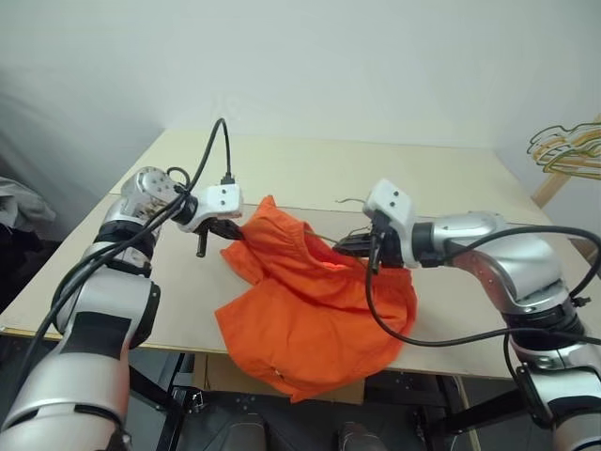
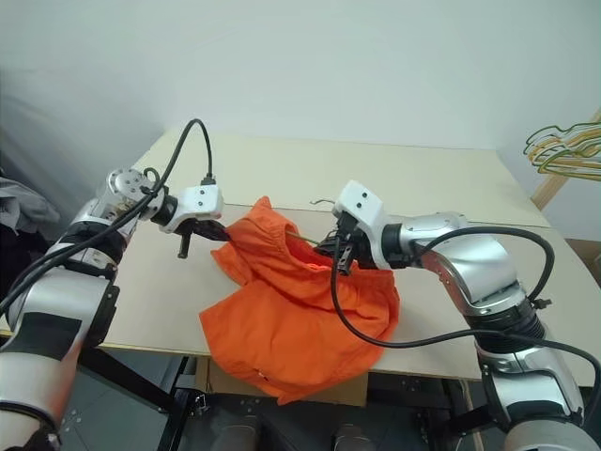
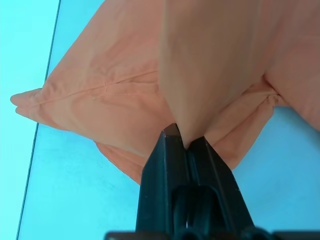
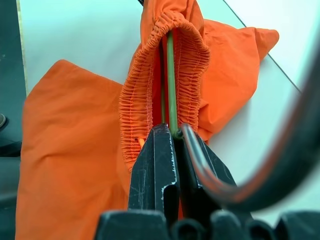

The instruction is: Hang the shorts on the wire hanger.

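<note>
The bright orange shorts hang between my two grippers above the front of the table, their lower part drooping over the table edge. My left gripper is shut on a fold of the shorts' fabric at their left side. My right gripper is shut on the thin wire hanger, whose wire runs up from the fingertips into the gathered elastic waistband. The hanger's small hook sticks up just left of the right gripper. Most of the hanger is hidden inside the shorts.
The light wooden table stretches back to a white wall. A bunch of yellow and green hangers hangs at the far right. Grey cloth lies off the table at the far left. A black cable loops beside my right gripper.
</note>
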`<state>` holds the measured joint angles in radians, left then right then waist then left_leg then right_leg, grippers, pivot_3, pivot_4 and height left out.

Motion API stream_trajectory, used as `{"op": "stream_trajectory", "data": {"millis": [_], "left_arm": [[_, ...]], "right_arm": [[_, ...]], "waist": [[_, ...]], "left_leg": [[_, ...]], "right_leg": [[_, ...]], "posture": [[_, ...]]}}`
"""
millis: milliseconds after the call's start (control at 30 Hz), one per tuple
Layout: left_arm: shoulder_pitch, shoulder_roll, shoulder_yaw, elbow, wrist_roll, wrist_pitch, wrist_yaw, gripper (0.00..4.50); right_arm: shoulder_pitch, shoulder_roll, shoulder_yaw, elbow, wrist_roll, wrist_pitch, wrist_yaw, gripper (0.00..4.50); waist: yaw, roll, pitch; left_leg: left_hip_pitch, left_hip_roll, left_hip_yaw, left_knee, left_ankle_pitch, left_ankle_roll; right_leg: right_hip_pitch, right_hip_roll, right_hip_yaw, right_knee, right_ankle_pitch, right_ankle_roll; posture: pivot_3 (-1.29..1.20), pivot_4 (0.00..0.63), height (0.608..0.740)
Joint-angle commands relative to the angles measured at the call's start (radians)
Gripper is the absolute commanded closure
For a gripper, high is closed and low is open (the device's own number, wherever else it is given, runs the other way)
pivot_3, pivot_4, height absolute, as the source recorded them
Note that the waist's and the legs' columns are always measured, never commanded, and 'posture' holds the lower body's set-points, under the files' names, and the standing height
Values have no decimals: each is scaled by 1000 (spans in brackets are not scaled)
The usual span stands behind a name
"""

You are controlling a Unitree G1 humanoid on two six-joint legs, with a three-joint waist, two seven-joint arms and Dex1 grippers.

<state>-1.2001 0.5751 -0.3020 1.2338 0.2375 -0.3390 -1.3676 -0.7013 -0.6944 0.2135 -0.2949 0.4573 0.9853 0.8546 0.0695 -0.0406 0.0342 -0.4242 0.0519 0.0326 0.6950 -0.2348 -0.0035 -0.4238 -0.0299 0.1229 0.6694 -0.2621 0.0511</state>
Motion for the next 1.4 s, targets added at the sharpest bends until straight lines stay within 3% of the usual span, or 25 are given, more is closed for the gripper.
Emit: {"op": "stream_trajectory", "data": {"millis": [33, 600, 1000, 1100, 1333, 1400], "left_arm": [[-16, 3, 32, -9, -19, 13, -16, 4469], [9, 72, 90, -1, -12, 71, 23, 4469], [54, 48, 67, -36, -2, 27, -11, 4469], [39, 21, 83, -47, -27, 40, -30, 3869], [-7, 28, 134, -120, -124, 45, -218, 1706], [-12, 57, 82, -181, -212, 67, -245, 1145]], "right_arm": [[-19, -13, -48, -21, 13, -14, 7, 4500], [46, -104, -20, -53, -38, -57, 43, 4500], [4, -100, -59, -41, -5, -30, 57, 4500], [-18, -106, -52, -40, 2, -24, 71, 4500], [-115, -145, -11, -10, 2, 33, 120, 4500], [-163, -166, 5, 12, -1, 64, 140, 4500]], "waist": [[0, 0, 0], [-1, 0, 0], [0, 0, 0], [1, 0, 0], [-1, 0, 0], [-3, 0, 0]], "left_leg": [[0, 0, 0, 0, 0, 0], [0, 0, 0, 0, 0, 0], [0, 0, 0, 0, 0, 0], [0, 0, 0, 0, 0, 0], [0, 0, 0, 0, 0, 0], [-1, 0, 0, 0, 0, 0]], "right_leg": [[0, 0, 0, 0, 0, 0], [0, 0, 0, 0, 0, 0], [0, 0, 0, 0, 0, 0], [0, 0, 0, 0, 0, 0], [-1, 0, 0, 0, 0, 0], [-1, 0, 0, 0, 0, 0]], "posture": [[128, 0, 740], [134, 0, 740], [126, 0, 740], [122, 0, 740], [122, 0, 740], [122, 0, 740]]}}
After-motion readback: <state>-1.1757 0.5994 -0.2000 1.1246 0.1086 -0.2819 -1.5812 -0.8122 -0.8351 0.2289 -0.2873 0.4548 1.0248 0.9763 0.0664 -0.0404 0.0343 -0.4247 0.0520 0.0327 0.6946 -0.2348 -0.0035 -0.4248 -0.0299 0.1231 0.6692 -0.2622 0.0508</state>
